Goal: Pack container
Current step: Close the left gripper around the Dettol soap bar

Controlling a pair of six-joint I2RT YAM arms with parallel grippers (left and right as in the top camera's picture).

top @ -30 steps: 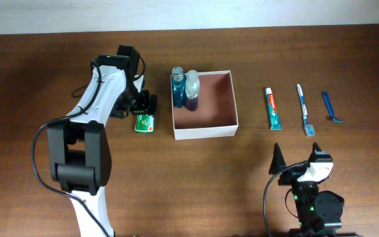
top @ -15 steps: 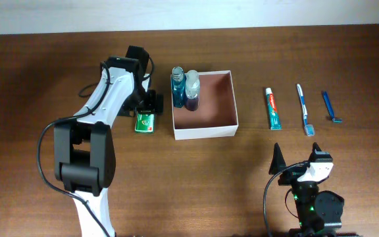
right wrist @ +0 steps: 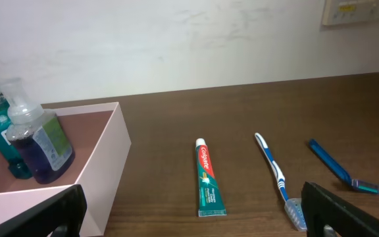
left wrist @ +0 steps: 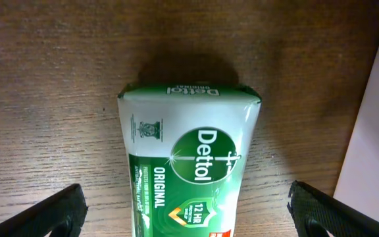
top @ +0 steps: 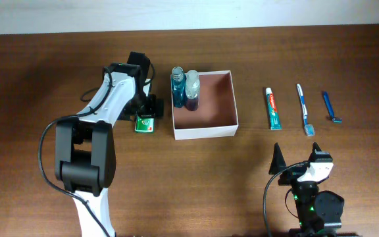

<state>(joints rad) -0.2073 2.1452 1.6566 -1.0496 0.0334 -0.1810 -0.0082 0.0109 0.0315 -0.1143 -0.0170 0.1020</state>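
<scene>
Container [top: 206,131] mid-bench, open side up. Two bottles [top: 187,92] stand in its far-left corner.
Judge container light: thin cardboard, walls stiff but crushable. Best left in place; if shifted, push low on wall near corner.
My left tool [left wrist: 189,210] spread full, holding nothing, straddling green soap packet [left wrist: 189,158] just left of container. Height above bench unclear.
Packet wrap glossy, likely slippery. Pinch across long sides.
My right tool [top: 299,163] wide open, empty, well to container's near-right.

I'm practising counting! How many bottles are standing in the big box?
2. A teal bottle stands in the far left corner of the container. A clear bottle with purple liquid stands right beside it. No others show.
</scene>
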